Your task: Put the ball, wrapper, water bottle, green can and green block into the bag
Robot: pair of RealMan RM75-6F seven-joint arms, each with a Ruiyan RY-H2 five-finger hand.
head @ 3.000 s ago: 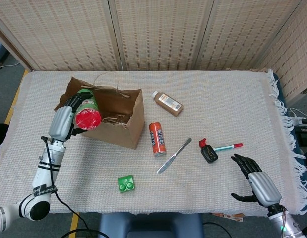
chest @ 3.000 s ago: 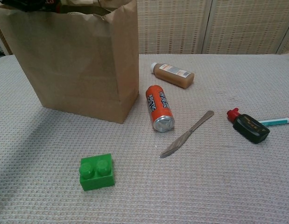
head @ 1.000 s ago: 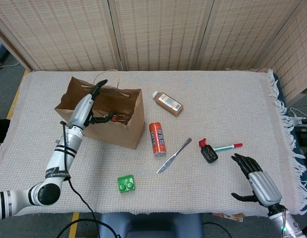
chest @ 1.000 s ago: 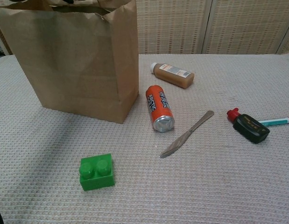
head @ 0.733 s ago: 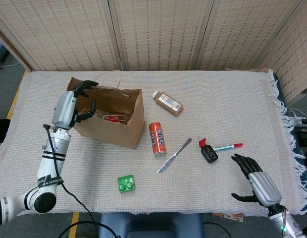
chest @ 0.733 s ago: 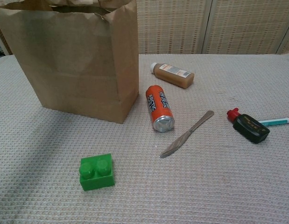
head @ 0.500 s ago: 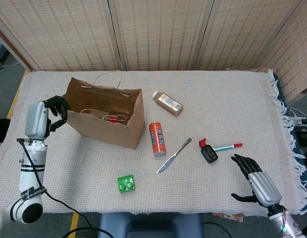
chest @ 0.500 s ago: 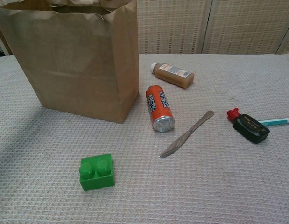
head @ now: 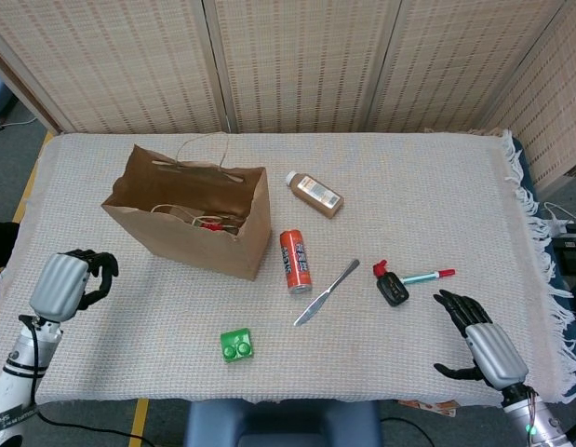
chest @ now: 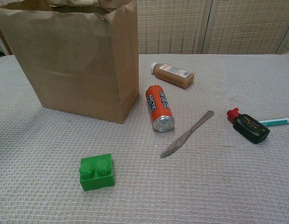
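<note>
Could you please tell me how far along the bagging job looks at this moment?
Only partly checkable: the head view shows something red inside the bag, but which of the listed items are in there cannot be told. Nothing is in hand: the left hand has its fingers curled on nothing, and the right hand is open by the table edge. The green block is plainly left, lying on the cloth.

brown paper bag (head: 234,235), green block (chest: 96,171), orange can (chest: 159,108), beige woven tablecloth (head: 408,196)

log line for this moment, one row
left hand: empty, beside bag | right hand: open, idle | green block: on table, not bagged
</note>
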